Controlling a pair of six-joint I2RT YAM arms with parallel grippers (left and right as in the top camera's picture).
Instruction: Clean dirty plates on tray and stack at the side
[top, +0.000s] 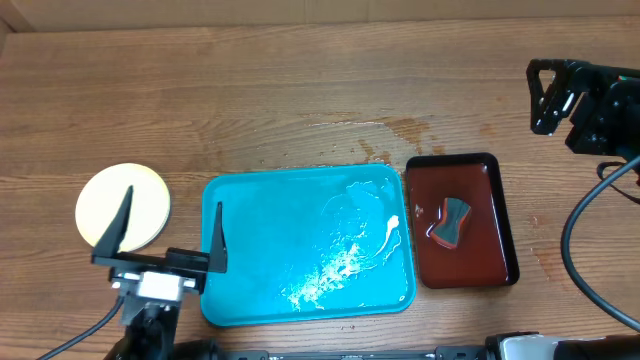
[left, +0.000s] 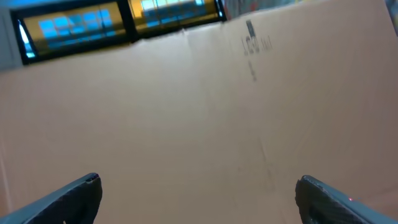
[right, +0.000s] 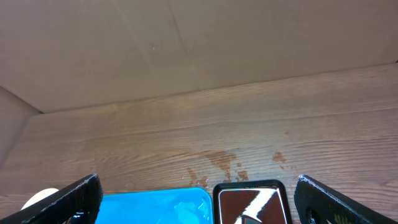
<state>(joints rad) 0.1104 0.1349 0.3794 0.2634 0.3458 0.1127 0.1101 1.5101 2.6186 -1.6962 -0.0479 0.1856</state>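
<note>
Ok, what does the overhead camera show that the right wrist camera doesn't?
Only overhead: the left gripper, open, one finger over the pale yellow plate, and white suds on the turquoise tray. Both: the cardboard wall behind the table, the turquoise tray's far edge, the dark red tray, wet stains on the table, the open right gripper, perhaps a sliver of the plate.

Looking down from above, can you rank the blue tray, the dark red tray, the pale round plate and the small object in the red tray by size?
Largest to smallest in the overhead view:
1. blue tray
2. dark red tray
3. pale round plate, somewhat smaller than the red tray
4. small grey-and-red object, clearly the smallest
</note>
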